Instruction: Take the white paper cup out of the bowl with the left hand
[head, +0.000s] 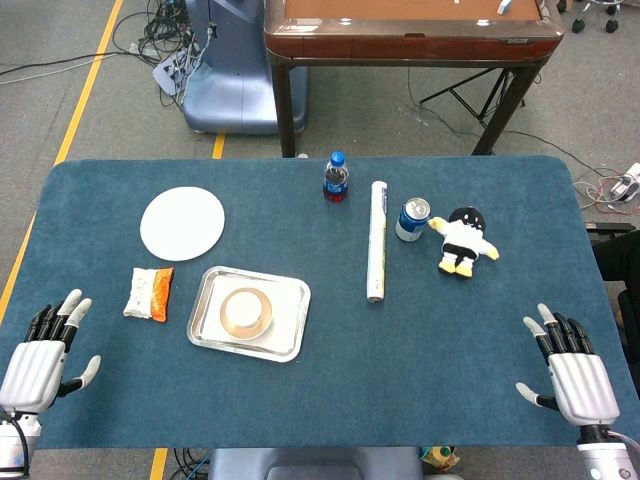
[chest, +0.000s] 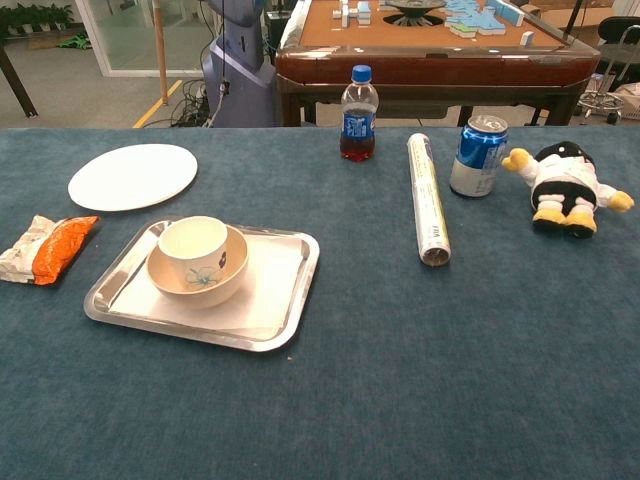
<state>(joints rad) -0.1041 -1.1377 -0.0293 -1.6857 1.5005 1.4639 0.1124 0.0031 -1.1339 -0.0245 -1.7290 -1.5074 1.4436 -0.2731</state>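
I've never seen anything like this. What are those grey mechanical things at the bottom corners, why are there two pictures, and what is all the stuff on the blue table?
Those are a robot's two hands, left hand and right hand, both open, holding nothing. One picture looks down from its head, the other forward from its chest. On the table a metal tray carries a bowl with a white paper cup inside. Around it lie a white plate, a snack packet, a small bottle, a foil roll, a blue can and a plush penguin.
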